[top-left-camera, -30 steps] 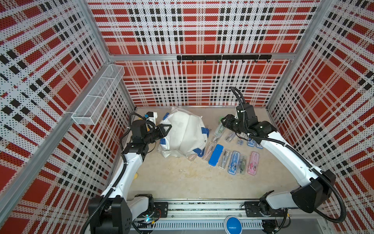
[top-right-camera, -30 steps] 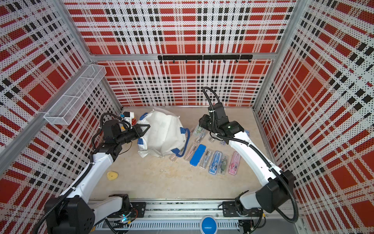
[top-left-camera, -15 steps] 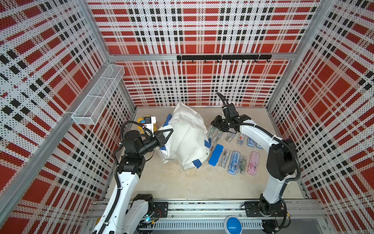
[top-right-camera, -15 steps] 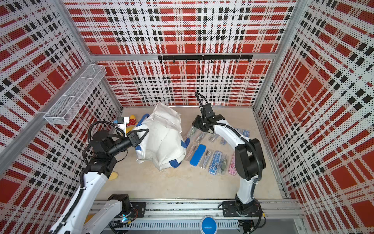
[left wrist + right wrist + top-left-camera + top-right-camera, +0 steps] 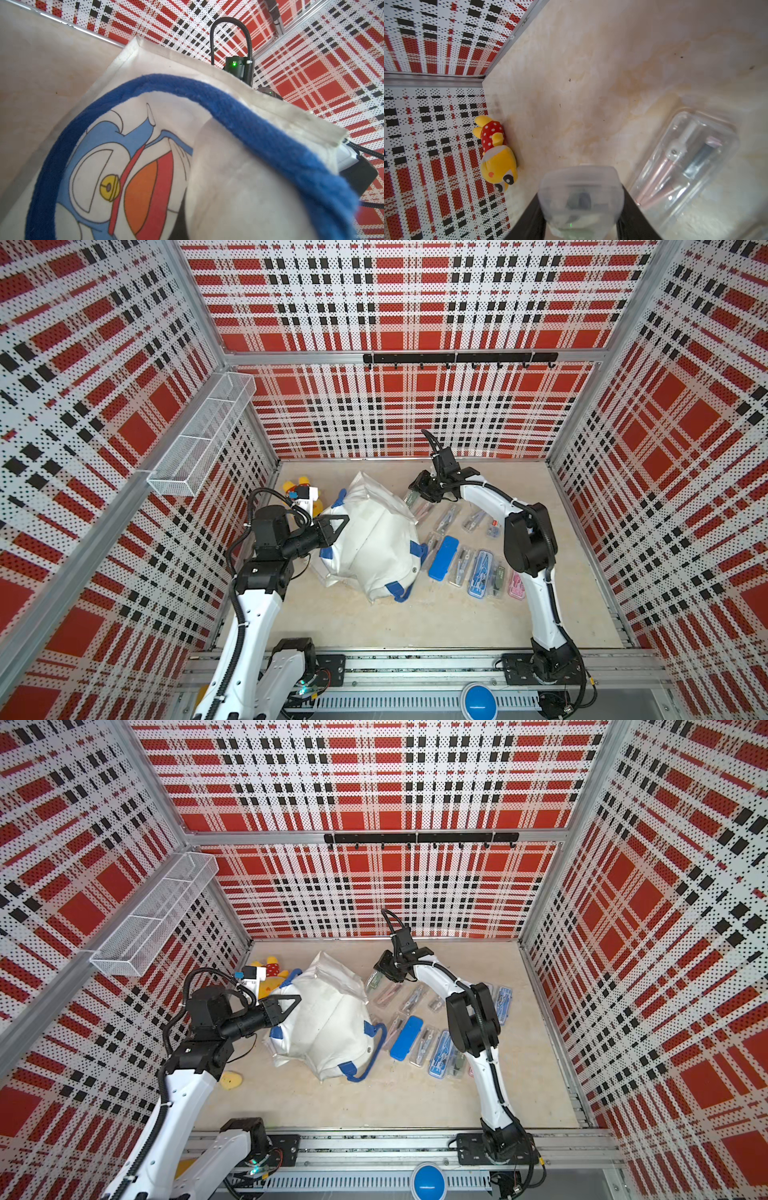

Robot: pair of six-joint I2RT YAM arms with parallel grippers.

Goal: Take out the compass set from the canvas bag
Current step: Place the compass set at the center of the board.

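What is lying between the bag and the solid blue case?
A clear plastic case lies between the bag and the blue case. Both top views show it.

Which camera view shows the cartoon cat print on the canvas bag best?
The left wrist view: the cartoon cat print shows large and close, under the blue strap handle. Both top views show only the plain white side of the canvas bag; the print is hidden there. The right wrist view shows no bag.
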